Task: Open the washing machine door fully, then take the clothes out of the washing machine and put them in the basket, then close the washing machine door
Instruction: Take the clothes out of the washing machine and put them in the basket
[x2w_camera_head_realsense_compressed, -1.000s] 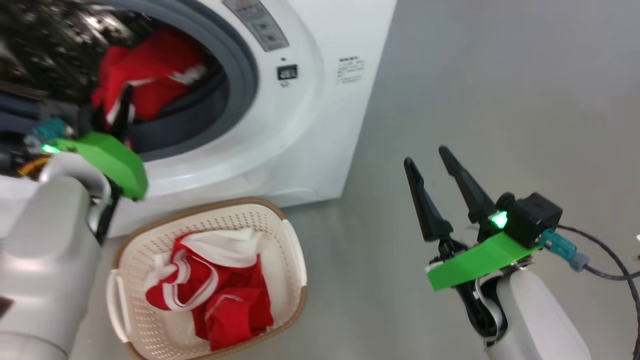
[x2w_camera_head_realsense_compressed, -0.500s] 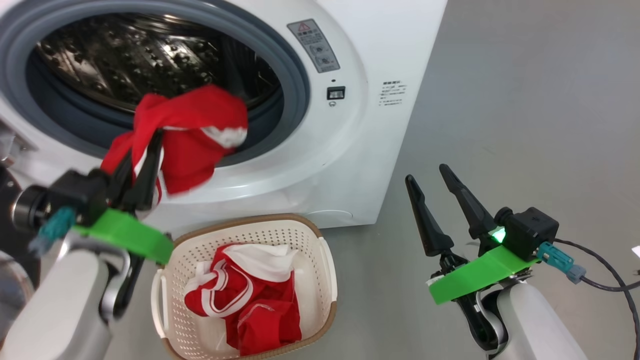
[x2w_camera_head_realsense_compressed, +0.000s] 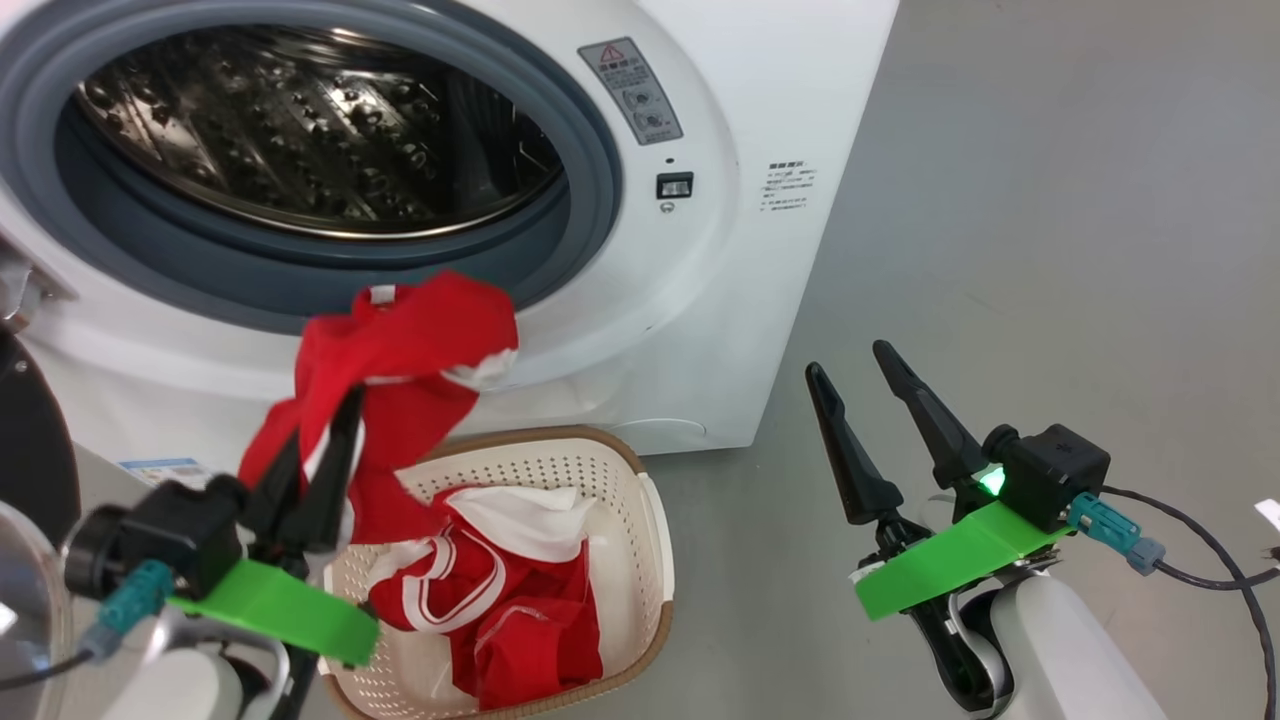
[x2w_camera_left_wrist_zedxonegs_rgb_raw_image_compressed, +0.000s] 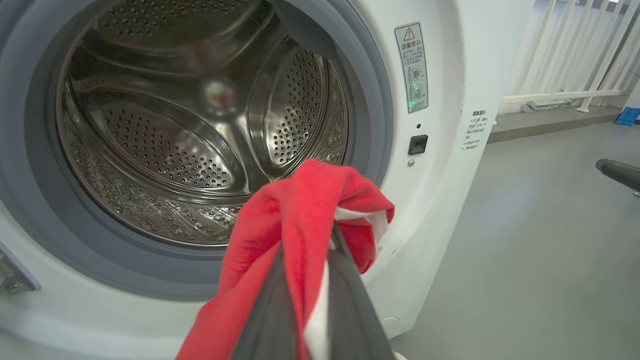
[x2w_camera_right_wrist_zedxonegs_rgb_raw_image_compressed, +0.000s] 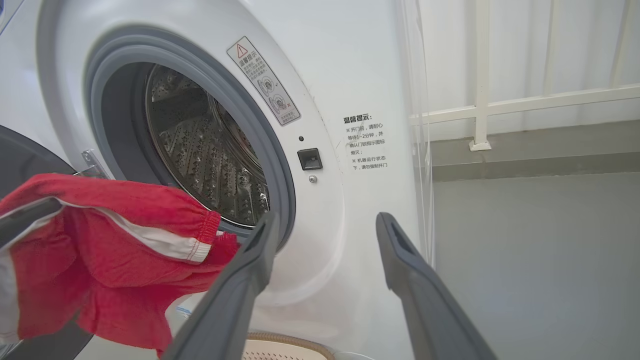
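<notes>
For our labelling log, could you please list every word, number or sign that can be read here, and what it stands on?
"温馨提示", below a red warning triangle: grey sticker on the washing machine front; the rest of it is too small to read.
"温馨提示:" then "开门前,请耐心等待1~2分钟": printed notice right of that sticker; its later lines are too small to be sure of.
Too blurred to read: the blue label low on the machine.

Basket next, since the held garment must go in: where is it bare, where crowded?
Inside the basket, bare bottom shows along the right wall, far rim and near-left corner. Clothes crowd its middle. The garment in the left gripper hides the far-left rim.
</notes>
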